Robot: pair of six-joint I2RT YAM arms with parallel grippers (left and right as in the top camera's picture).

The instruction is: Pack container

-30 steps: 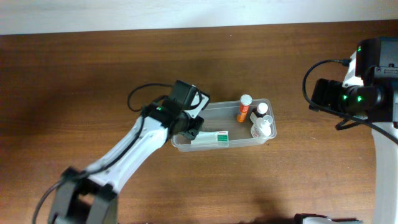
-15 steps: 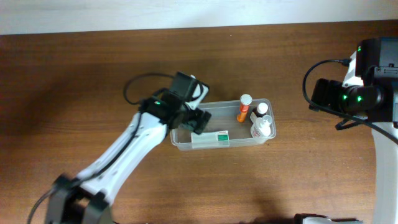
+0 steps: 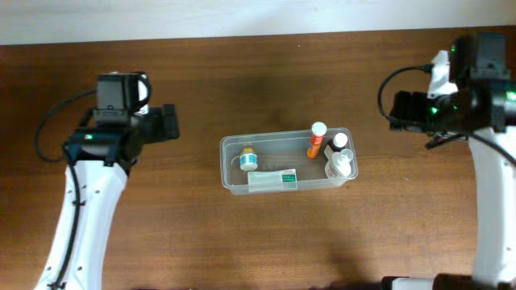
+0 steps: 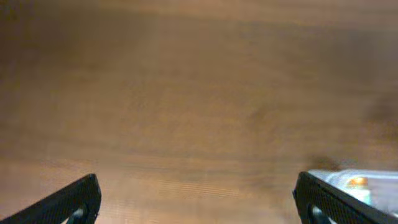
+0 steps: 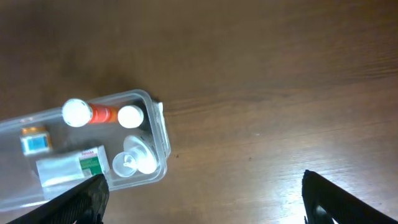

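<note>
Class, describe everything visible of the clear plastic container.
The container is a shallow, clear plastic tub, rectangular with rounded corners and a rimmed edge, lidless. It sits flat on the wooden table. Inside are an orange bottle, a blue-labelled small bottle, a white-and-green box, a white bottle and a white-capped dark bottle.

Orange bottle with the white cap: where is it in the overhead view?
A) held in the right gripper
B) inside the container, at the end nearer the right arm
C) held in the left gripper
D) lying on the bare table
B: the orange bottle sits inside the walls of the container, at the end toward the right arm.
</note>
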